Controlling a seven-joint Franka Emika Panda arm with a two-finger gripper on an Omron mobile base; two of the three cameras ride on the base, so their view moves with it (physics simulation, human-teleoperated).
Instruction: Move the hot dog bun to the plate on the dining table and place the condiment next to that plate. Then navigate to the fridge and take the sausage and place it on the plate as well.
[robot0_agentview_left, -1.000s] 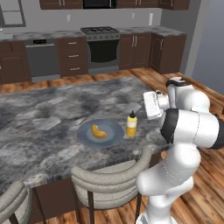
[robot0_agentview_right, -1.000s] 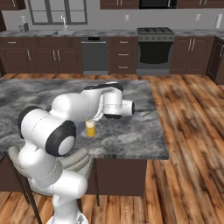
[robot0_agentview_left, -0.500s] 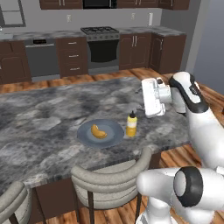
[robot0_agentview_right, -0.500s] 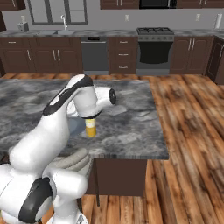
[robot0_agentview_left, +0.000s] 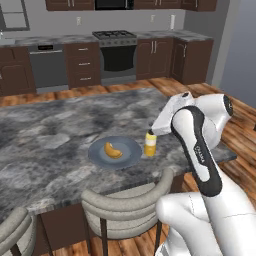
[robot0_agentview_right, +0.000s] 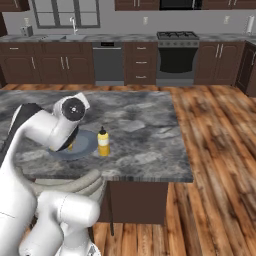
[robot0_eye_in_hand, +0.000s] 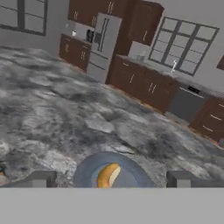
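The hot dog bun (robot0_agentview_left: 113, 150) lies on the greyish-blue plate (robot0_agentview_left: 131, 155), a little left of the plate's middle in the left base view; the plate sits on the grey marbled table (robot0_agentview_left: 60, 125) near its front edge; the yellow condiment (robot0_agentview_left: 150, 144) stands upright on the stone just beside the plate's right rim in that view, close to it, though whether it touches the rim cannot be told; in the right base view the same bottle (robot0_agentview_right: 103, 142) stands right of the plate (robot0_agentview_right: 86, 145), whose left part is hidden behind the arm; the hand (robot0_eye_in_hand: 111, 179) hangs above the table with its fingers (robot0_eye_in_hand: 40, 178) spread wide apart and nothing between them; the hand view looks down past them at the bun (robot0_eye_in_hand: 108, 174) on the plate (robot0_eye_in_hand: 134, 173); beyond the table in that view the silver-grey fridge (robot0_eye_in_hand: 102, 44) stands against the far wall between dark cabinets; two curved grey chairs (robot0_agentview_left: 127, 203) sit at the table's near side.
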